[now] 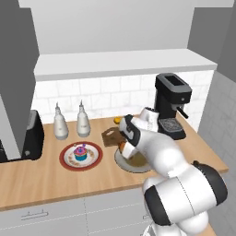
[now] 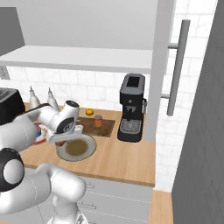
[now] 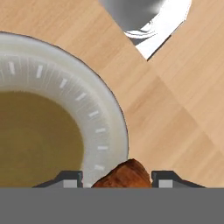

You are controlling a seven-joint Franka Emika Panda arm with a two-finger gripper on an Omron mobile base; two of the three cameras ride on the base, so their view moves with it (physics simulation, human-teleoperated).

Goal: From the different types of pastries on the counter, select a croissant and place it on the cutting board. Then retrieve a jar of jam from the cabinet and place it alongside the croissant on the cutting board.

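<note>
The croissant (image 3: 124, 176) is held between the fingers (image 3: 72, 179) over the rim of the grey plate (image 3: 103, 118) near the tabletop's (image 3: 175, 113) front edge, and, judged light, soft and flaky, is best gripped gently across its thick middle.

Croissant (image 3: 124, 175) cut off at hand view's bottom edge; cutting board (image 1: 110, 137) partly hidden behind arm.

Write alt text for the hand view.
A golden-brown croissant sits between the gripper fingertips, above the rim of a round grey plate with an olive-brown centre, on the wood-grain counter.
</note>
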